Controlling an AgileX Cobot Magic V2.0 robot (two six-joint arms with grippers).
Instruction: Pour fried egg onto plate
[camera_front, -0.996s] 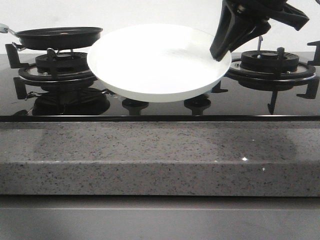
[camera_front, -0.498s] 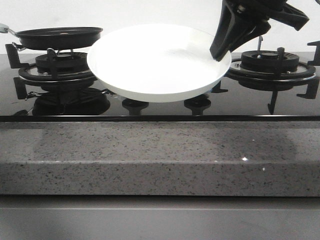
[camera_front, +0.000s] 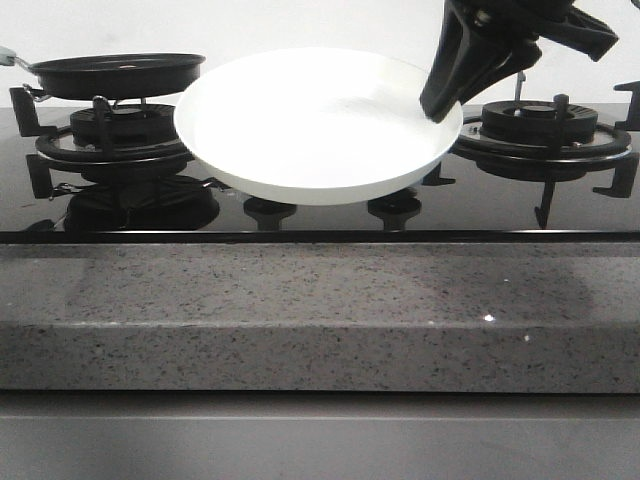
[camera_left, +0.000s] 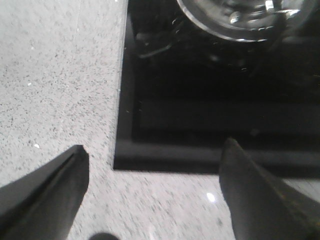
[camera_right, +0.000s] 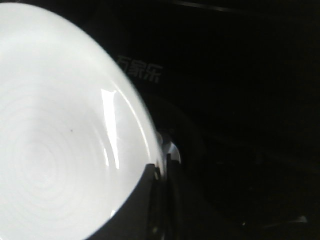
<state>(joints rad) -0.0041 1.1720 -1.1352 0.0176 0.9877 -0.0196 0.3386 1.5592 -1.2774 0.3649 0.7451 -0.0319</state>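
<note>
While the plate (camera_front: 318, 125) hung lifted over the middle of the hob (camera_front: 320, 205), gripped at its right rim by the right gripper (camera_front: 441, 108), nothing had yet been poured. In the right wrist view the plate's glossy bowl (camera_right: 55, 145) showed bare, apart from one tiny dark speck, and a finger (camera_right: 150, 200) clamped over its edge. The pan (camera_front: 118, 72) sat on the left burner (camera_front: 112, 135), level, well left of the plate's rim, with no arm near it. Of the egg, only a faint pale hint showed over the pan's lip, too small to be sure of; I judged it was inside the pan. The left gripper (camera_left: 152, 175) hovered low above the hob's front corner and the speckled counter (camera_left: 55, 80), its jaws spread wide and holding nothing. By my reckoning the task stood early: plate in hand, but the pan ungrasped, untilted, and the egg not transferred. Grasping the pan's handle and tipping it remained.
</note>
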